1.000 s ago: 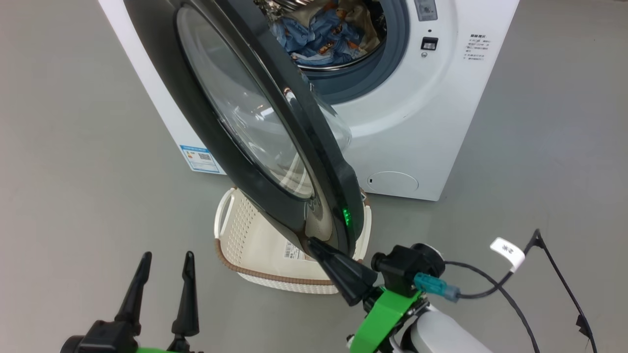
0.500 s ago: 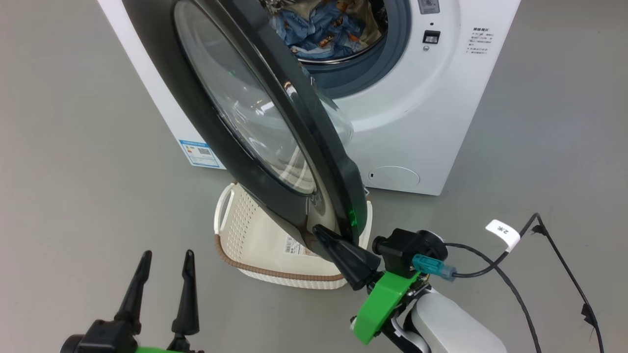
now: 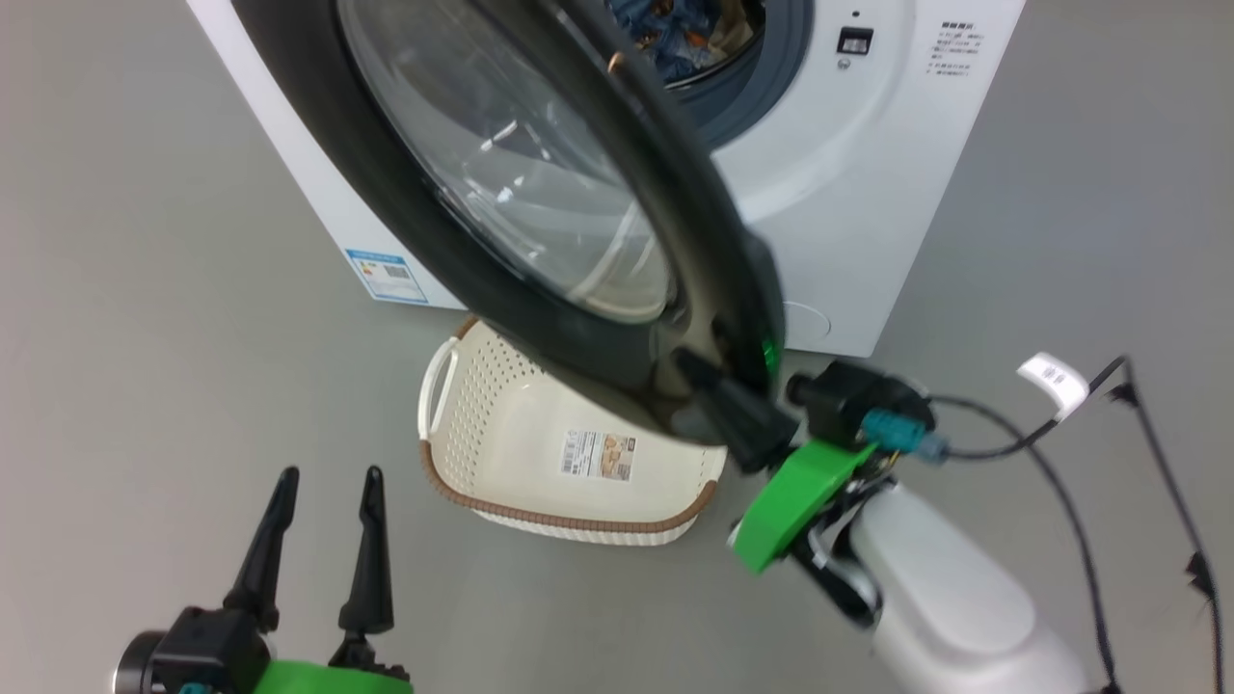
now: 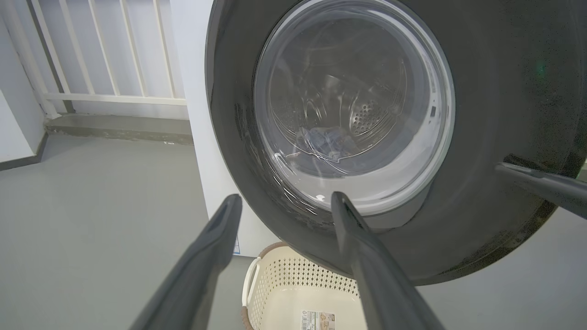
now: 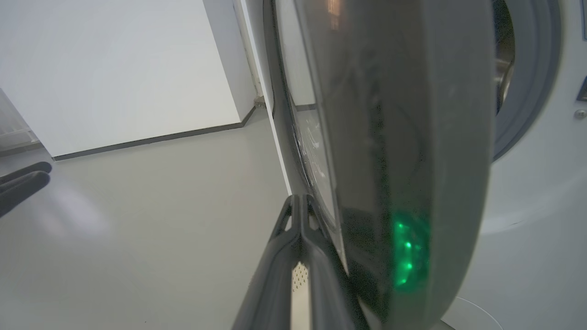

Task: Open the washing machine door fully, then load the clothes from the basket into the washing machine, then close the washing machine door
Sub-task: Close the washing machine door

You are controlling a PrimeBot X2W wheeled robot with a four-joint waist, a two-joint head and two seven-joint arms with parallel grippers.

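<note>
Touching washing machine door, right jaws closed; basket beneath door.

Grey floor; white wall, dark skirting; white railing.

Shut fingers tucked against the door's edge.
The right gripper rises from the bottom with both dark fingers pinched flat together. It lies close against the outer face of the washing machine door, which is seen edge-on as a thick glossy dark rim with a green glow low down. Beyond it, the washing machine shows white, with its blue-grey seal curving round. Far left, over the grey floor, the left gripper pokes in.
</note>
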